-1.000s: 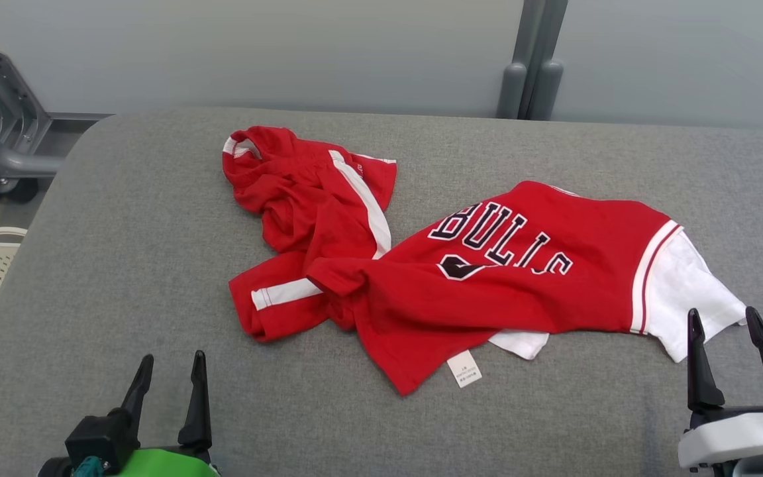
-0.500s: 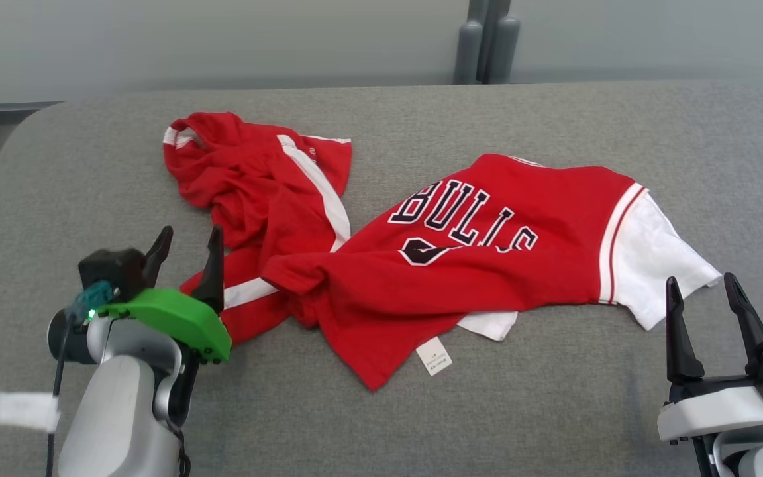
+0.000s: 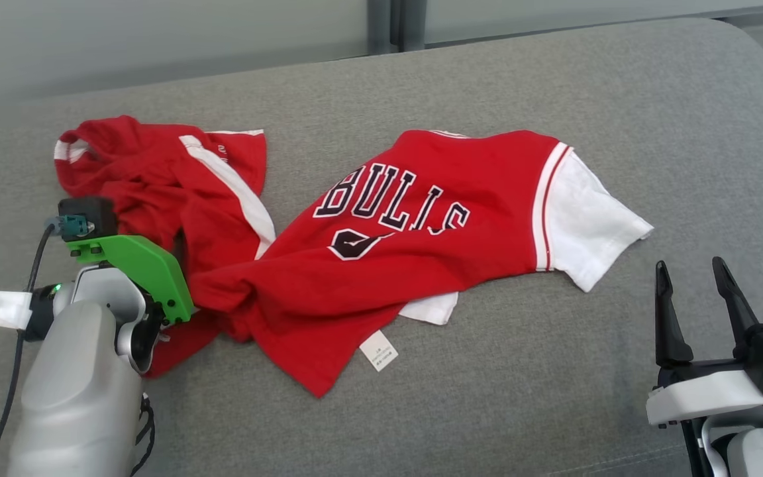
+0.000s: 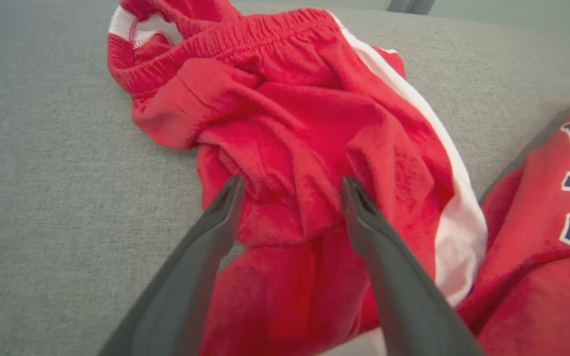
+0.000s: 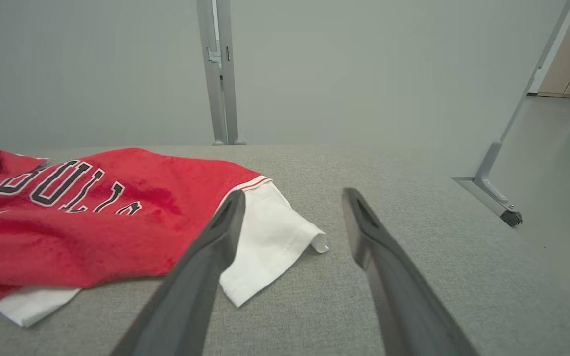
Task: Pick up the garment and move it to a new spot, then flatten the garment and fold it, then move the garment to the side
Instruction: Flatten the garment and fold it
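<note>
On the counter's left side lay the crumpled red shorts, partly overlapped by the Bulls jersey. My left gripper hung wide open astride a raised fold. I judged it best to sink lower and pinch that ridge alone, clear of the jersey. My right gripper stood open near the white sleeve.

1. The left gripper is off its rest pose at the lower left of the head view. It has reached forward over the crumpled red shorts, jaws wide, with a bunched fold between the fingertips.
2. Its grey forearm and green mount have come into the head view, covering the shorts' near edge.
3. The head camera has panned right, so the grey table's far right corner comes in and the scene slides left.
</note>
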Controlling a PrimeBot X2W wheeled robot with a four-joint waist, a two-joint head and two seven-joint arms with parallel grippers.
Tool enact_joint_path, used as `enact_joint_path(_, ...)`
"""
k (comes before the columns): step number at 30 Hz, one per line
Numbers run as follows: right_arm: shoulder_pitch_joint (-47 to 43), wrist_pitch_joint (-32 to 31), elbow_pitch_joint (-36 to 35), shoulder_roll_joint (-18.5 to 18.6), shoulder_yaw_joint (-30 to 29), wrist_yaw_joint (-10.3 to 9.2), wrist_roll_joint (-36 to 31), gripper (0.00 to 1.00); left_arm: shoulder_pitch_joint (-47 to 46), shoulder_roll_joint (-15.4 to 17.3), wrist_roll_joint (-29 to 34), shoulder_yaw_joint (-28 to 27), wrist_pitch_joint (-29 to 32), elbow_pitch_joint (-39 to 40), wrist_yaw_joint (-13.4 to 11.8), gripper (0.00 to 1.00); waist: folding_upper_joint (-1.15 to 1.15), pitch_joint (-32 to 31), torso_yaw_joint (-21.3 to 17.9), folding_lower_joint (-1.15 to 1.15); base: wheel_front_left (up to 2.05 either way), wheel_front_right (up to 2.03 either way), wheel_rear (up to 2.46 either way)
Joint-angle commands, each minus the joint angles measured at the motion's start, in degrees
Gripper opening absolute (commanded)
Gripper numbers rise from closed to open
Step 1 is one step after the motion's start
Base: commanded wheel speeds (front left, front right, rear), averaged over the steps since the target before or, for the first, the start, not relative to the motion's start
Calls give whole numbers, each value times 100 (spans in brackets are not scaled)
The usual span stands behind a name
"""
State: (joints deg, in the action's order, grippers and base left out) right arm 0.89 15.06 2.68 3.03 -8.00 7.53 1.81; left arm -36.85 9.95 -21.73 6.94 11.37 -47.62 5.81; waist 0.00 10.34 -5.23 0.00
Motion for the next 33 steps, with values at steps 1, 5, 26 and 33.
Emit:
enact_joint_path(1,63,17,18,10,-3,-8,-21,100,-129,10,11,17,11,-99,-4,100,0,167,-255,0,0,0,0)
enact_joint_path(5,72,17,40,3,0,-8,-7,100,-307,9,-63,65,-48,-641,61,100,0,196,-359,0,0,0,0)
enact_joint_path(26,89,17,114,-6,-123,-8,172,100,-1559,1975,45,-179,-1169,-1537,-275,0,0,195,-52,0,0,0,0)
enact_joint_path(33,150,17,171,-5,-42,-8,277,100,-1176,1895,-106,-143,-1309,-1918,-82,0,0,191,-15,0,0,0,0)
